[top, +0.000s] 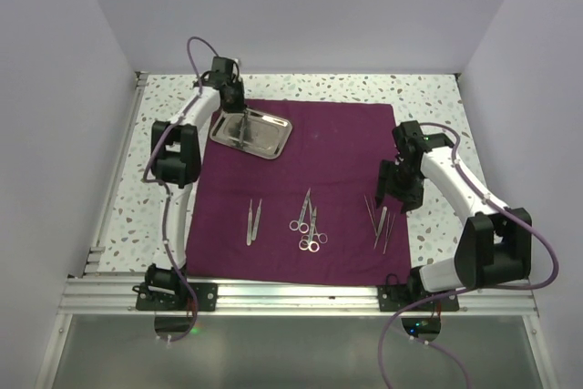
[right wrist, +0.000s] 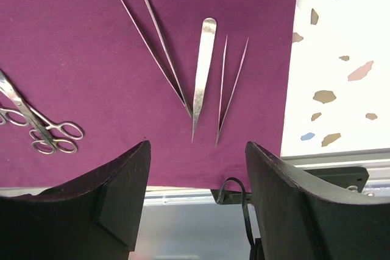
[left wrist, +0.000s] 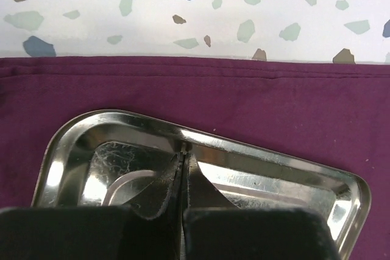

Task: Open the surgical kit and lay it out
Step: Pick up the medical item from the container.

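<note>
**Cloth.** The cloth (top: 337,161) is spread flat on the table (top: 428,97). It is judged soft and limp. Any pull at its hem is expected to bunch it and shift everything resting on it.

**Tray.** The tray (top: 269,137) sits on the cloth's far left corner. It is judged rigid, light and slick. Its raised rim is taken to be the only workable hold.

**Instruments.** Scissors (top: 308,223) lie at the middle of the cloth's near half. Two slim instruments are laid to their left. More slender pointed pieces (right wrist: 204,71) are laid by the cloth's near right edge. All are judged light, stiff and slippery, with fine tips that may snag the weave. A pinch across the mid-shank, or at the scissor rings, is advised. The cloth should yield enough for fingertips to get under them.

**Left end effector** (left wrist: 184,175). It is closed, its fingers pressed together low over the tray. A slim steel item is seen in the tray below it in the top view. Whether that item is pinched cannot be told.

**Right end effector** (right wrist: 198,147). It is partly open and holds nothing. It is positioned above the cloth's near right edge, over the pointed pieces.
</note>
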`<state>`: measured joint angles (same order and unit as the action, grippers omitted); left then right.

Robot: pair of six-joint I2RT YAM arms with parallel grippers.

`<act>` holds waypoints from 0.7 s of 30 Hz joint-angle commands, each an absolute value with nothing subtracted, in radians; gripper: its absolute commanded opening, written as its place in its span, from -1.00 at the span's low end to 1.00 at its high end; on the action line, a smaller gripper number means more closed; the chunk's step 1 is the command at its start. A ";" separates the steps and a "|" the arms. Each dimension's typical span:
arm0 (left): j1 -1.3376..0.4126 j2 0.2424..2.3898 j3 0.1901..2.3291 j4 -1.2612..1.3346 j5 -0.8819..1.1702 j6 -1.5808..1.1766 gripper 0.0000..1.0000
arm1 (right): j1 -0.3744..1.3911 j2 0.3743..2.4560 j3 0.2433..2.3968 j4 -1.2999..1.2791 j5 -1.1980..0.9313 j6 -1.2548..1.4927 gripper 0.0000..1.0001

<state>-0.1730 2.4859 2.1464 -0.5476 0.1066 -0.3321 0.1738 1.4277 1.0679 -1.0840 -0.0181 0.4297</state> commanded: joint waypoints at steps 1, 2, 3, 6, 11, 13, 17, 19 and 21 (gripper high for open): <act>-0.132 2.366 2.160 -0.517 0.205 -0.382 -1.00 | 0.169 1.381 1.081 -1.083 -0.038 0.440 0.35; -0.127 2.355 2.158 -0.518 0.213 -0.385 -1.00 | 0.169 1.378 1.080 -1.080 -0.041 0.440 0.35; -0.124 2.346 2.158 -0.520 0.218 -0.387 -1.00 | 0.169 1.373 1.078 -1.080 -0.044 0.440 0.35; -0.110 2.294 2.149 -0.528 0.245 -0.385 -1.00 | 0.170 1.359 1.069 -1.074 -0.055 0.445 0.35; -0.095 2.229 2.112 -0.535 0.322 -0.377 -1.00 | 0.170 1.338 1.055 -1.063 -0.081 0.451 0.35; -0.095 2.188 2.091 -0.551 0.330 -0.365 -1.00 | 0.169 1.332 1.048 -1.058 -0.095 0.453 0.35; -0.097 2.042 1.850 -0.513 0.325 -0.362 -1.00 | 0.170 1.313 1.035 -1.054 -0.109 0.453 0.35; -0.098 1.920 1.726 -0.483 0.322 -0.380 -1.00 | 0.169 1.298 1.025 -1.054 -0.113 0.453 0.35; -0.109 1.832 1.535 -0.431 0.330 -0.402 -1.00 | 0.169 1.283 1.014 -1.052 -0.120 0.454 0.35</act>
